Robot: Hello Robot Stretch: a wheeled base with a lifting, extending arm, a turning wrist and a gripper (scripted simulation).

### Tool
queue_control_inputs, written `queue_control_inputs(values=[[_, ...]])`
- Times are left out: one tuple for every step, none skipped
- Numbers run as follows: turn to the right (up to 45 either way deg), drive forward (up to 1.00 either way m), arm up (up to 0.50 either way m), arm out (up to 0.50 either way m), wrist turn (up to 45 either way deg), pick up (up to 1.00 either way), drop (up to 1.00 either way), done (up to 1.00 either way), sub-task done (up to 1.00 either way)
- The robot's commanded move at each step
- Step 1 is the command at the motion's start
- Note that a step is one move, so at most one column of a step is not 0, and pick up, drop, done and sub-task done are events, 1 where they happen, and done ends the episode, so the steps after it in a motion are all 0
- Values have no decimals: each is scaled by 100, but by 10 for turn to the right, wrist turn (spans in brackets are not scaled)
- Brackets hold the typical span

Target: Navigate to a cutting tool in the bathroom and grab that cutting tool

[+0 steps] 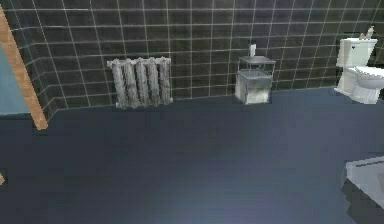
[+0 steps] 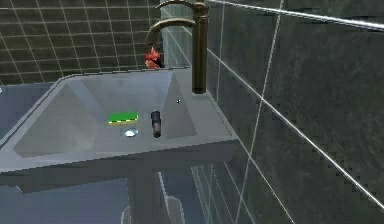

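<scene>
A grey sink on a pedestal takes up the arm side view's left and middle. In its basin lies a short dark object with a pale tip; its shape is too small to name. Next to it on the left lies a flat green thing, with the drain just below it. A bronze faucet rises at the sink's back edge. A small red thing stands at the far back corner of the sink.
The forward view has a dark floor and a dark tiled wall. A grey radiator stands against that wall, with a small glass-sided stand to its right and a white toilet at the far right. A wooden door frame is at left. The sink's corner shows at bottom right.
</scene>
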Motion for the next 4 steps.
queue_control_inputs(values=[[0,0,50,0,0,0,0,0,0],[0,0,38,0,0,0,0,0,0],[0,0,0,50,0,0,0,0,0],[0,0,0,0,450,0,0,0,0]])
